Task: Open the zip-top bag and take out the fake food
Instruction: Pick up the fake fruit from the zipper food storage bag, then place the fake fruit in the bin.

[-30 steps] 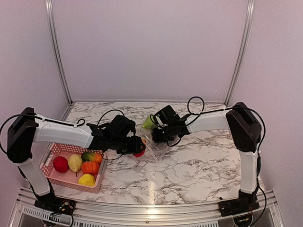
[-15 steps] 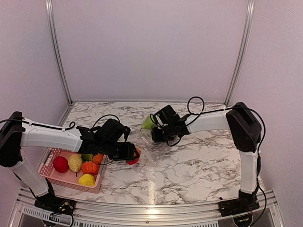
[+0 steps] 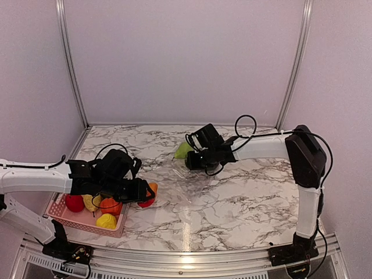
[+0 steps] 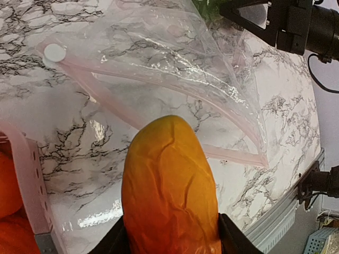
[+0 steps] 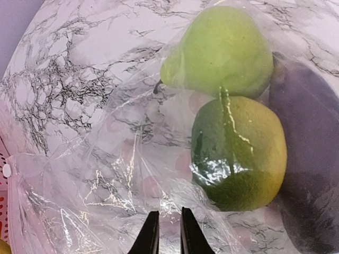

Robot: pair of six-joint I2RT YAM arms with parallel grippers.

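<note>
The left gripper (image 4: 172,235) is clamped on an orange-yellow fruit (image 4: 169,185). One finger presses each flank, and the fruit's rounded end sticks out past the fingertips. In the top view this gripper hangs low over the marble bench (image 3: 244,197). The pink basket (image 3: 81,224) is just beside it on its wrist side, and in the left wrist view a corner of the basket wall shows to the left of the fingers. In the basket, partly under the arm, lie a red apple (image 3: 74,202), an orange pumpkin (image 3: 109,206) and a yellow lemon (image 3: 106,221).

Ahead of the left gripper lies the zip-top bag (image 4: 159,53), its clear film crumpled and lying partly flat on the bench. Its pink zip strip (image 4: 92,87) runs slantwise just beyond the held fruit, and the white slider (image 4: 53,52) sits at the far-left end of the strip.

The right gripper (image 5: 168,214) is nearly closed. Its two fingers stand almost together with a small empty gap between them, and the bag's film lies loose below them. Inside the bag, just beyond the fingertips, lie three pieces. A green pear (image 5: 222,50) is farthest out. A green-yellow piece (image 5: 238,153) touches it on the nearer side. A dark purple eggplant (image 5: 307,159) lies against both on the right.
</note>
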